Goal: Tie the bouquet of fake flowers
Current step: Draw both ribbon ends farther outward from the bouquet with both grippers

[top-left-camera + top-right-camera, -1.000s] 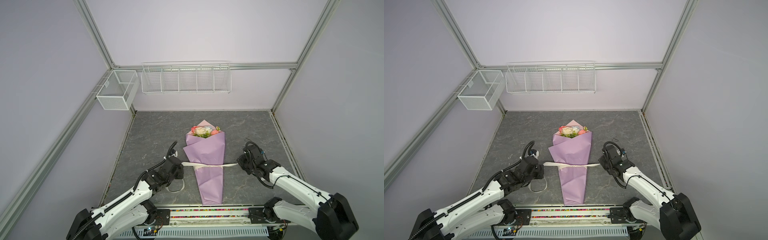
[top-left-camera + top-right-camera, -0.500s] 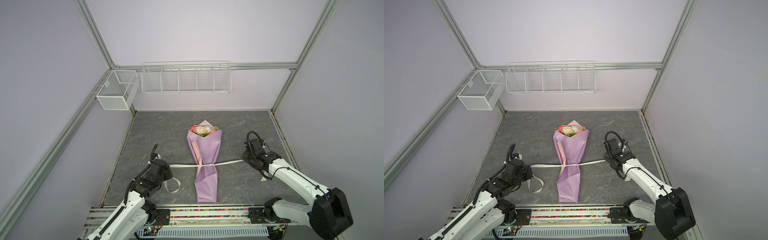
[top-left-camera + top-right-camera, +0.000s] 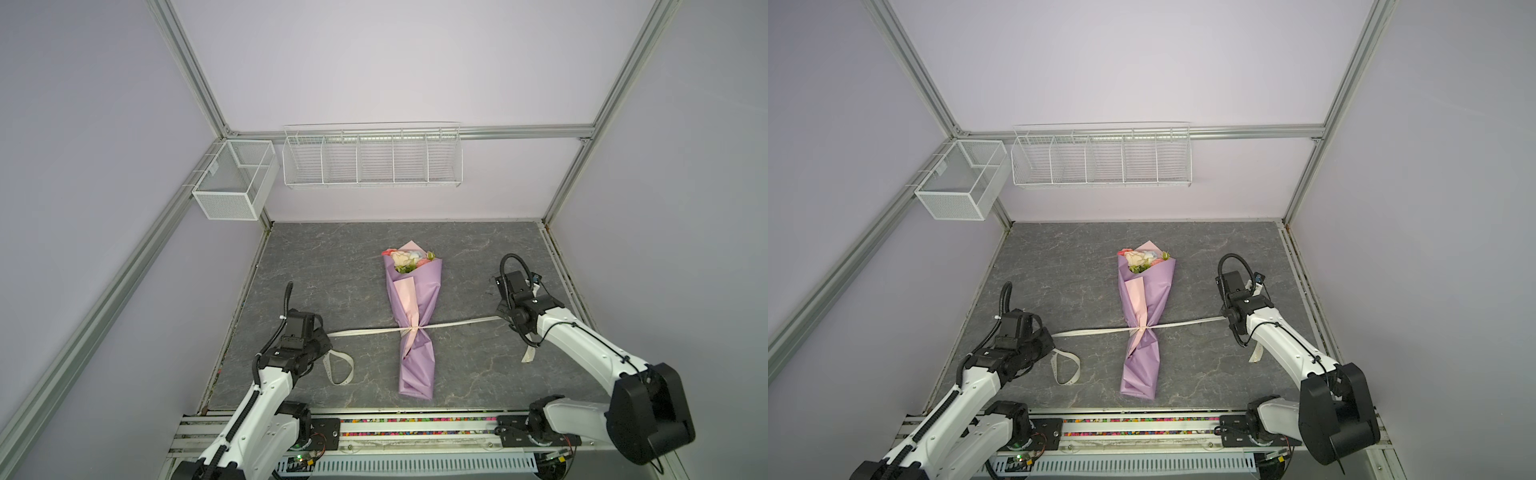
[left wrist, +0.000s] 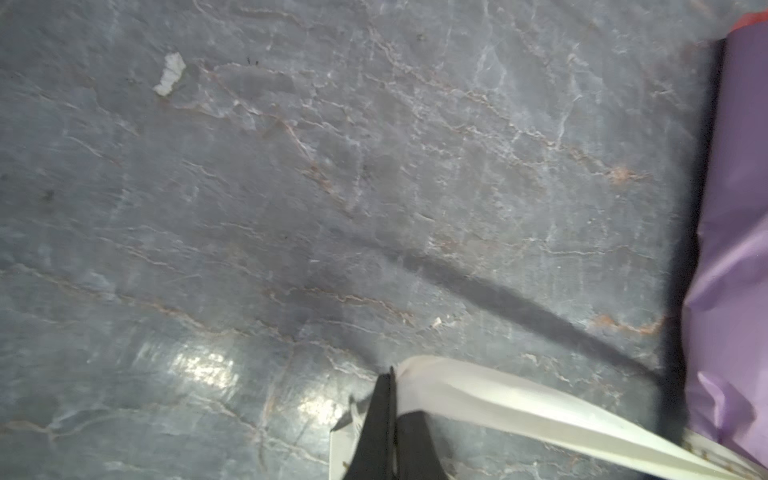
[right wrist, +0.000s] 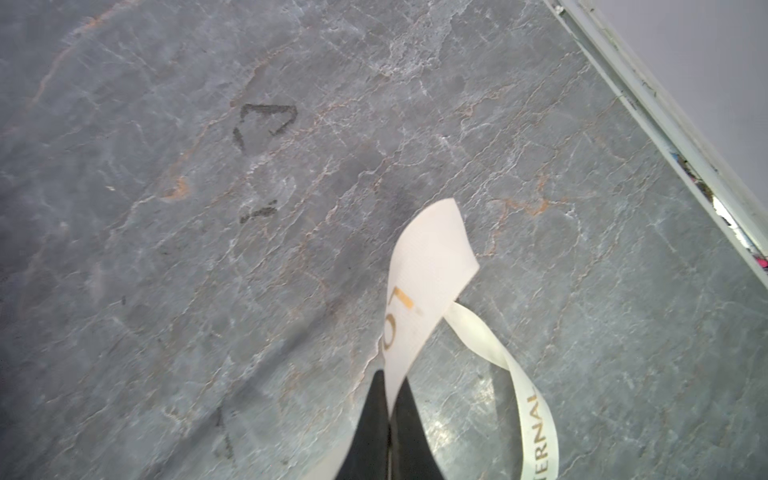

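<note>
The bouquet of fake flowers (image 3: 405,259) (image 3: 1140,259) lies in the middle of the grey table, wrapped in lilac paper (image 3: 417,299) (image 4: 739,249), blooms toward the back wall. A cream ribbon (image 3: 370,331) (image 3: 1096,331) runs taut across it and is knotted at the pinched waist of the wrap (image 3: 413,328). My left gripper (image 3: 326,334) (image 3: 1052,334) (image 4: 390,374) is shut on the ribbon (image 4: 498,399) left of the bouquet. My right gripper (image 3: 500,318) (image 3: 1224,318) (image 5: 388,382) is shut on the ribbon (image 5: 428,270) right of it. Loose tails hang by both grippers.
A long wire basket (image 3: 372,156) hangs on the back wall and a mesh box (image 3: 235,178) on the left wall. The arms' base rail (image 3: 415,428) runs along the front edge. A metal frame edge (image 5: 665,124) lies close to the right gripper.
Both grippers have moved apart, left one leftward and right one rightward, drawing the ribbon tight. The wrap has been cinched narrow at the knot.
</note>
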You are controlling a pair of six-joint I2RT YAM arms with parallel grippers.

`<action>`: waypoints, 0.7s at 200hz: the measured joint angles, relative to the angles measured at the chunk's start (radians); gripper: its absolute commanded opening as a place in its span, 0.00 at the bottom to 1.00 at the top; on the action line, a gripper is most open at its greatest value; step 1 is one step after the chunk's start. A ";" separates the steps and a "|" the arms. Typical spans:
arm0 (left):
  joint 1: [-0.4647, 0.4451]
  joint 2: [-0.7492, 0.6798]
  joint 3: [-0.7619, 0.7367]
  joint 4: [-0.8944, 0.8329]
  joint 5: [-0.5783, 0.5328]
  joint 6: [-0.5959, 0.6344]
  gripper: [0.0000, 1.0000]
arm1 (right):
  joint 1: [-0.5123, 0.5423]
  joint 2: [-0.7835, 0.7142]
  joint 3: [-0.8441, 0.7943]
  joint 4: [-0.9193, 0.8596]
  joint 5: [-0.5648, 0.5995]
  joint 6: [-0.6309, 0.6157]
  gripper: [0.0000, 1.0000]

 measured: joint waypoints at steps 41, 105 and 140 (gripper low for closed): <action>0.041 0.083 0.034 0.020 0.026 0.029 0.00 | -0.019 0.060 0.021 0.008 0.061 -0.042 0.06; 0.175 0.129 0.051 0.048 0.138 0.050 0.00 | -0.038 0.109 0.058 0.017 0.194 -0.073 0.06; 0.203 0.130 0.050 0.048 0.195 0.054 0.00 | -0.079 0.124 0.059 0.020 0.202 -0.090 0.06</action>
